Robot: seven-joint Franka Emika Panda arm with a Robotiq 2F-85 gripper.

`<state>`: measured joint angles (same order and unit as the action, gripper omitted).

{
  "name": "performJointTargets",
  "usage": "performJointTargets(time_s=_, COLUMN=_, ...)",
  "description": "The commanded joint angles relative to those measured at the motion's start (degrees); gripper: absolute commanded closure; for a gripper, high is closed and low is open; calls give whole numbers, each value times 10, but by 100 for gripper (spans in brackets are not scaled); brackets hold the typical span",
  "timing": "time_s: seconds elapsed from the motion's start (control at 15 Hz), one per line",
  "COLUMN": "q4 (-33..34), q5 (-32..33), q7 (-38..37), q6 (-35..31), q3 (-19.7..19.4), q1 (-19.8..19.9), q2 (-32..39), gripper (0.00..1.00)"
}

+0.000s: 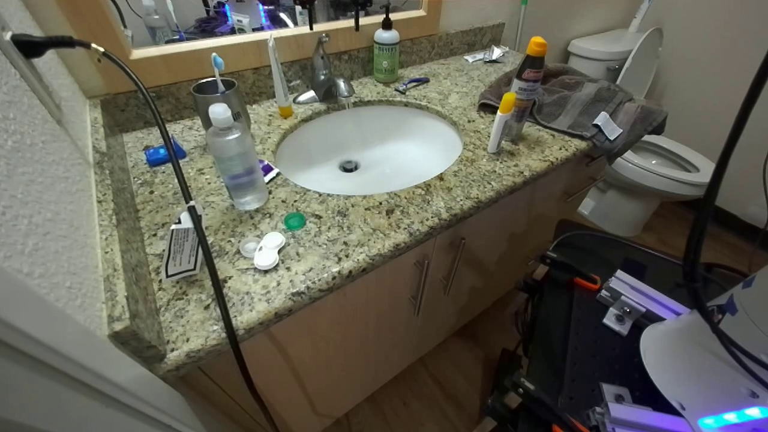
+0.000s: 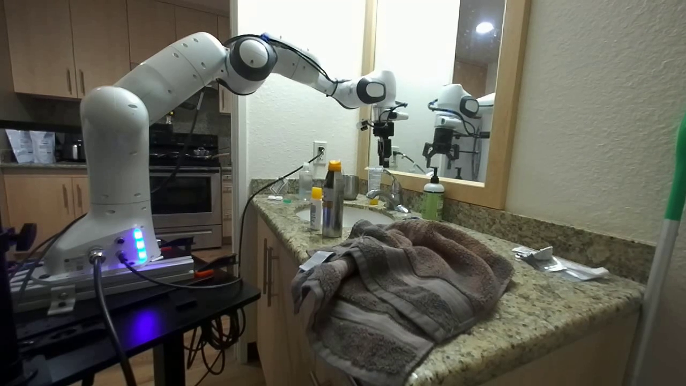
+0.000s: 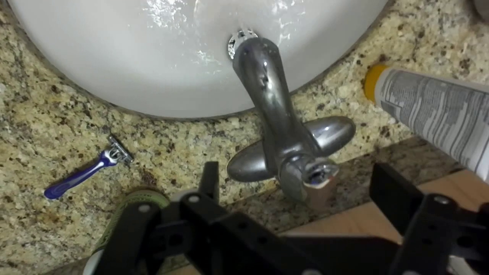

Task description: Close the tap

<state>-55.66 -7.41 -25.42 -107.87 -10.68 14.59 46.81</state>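
Observation:
The silver-grey tap (image 1: 324,78) stands behind the white oval basin (image 1: 384,150). It also shows in an exterior view (image 2: 395,193) and in the wrist view (image 3: 273,103). Water runs from its spout into the basin. The lever handle (image 3: 320,172) rises at the tap's back, its shiny end toward the mirror. My gripper (image 2: 384,162) points down just above the tap, in front of the mirror. In the wrist view the open gripper (image 3: 296,181) has one finger on each side of the lever, apart from it. Nothing is between the fingers that they touch.
A toothpaste tube (image 3: 431,110) stands close to one side of the tap. A green soap bottle (image 1: 386,54) and a razor (image 3: 88,168) are on its other side. The mirror (image 2: 423,107) is close behind. Spray bottles (image 2: 333,201) and a towel (image 2: 407,279) lie farther along the counter.

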Motion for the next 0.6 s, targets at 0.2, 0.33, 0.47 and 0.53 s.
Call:
performJointTargets(time_s=0.2, q4=19, q5=1, q7=-47, q6=-9, q3=-21, q1=4, q2=0, gripper=0)
performJointTargets(time_s=0.33, q4=27, q5=9, q7=-48, q6=18, q3=-24, q1=2, q2=11, gripper=0)
performJointTargets(time_s=0.47, q4=26, q5=8, q7=-47, q6=44, q3=-22, q1=2, q2=20, gripper=0)
performJointTargets(time_s=0.53, q4=26, q5=11, q7=-48, q6=54, q3=-23, q1=1, q2=24, gripper=0)
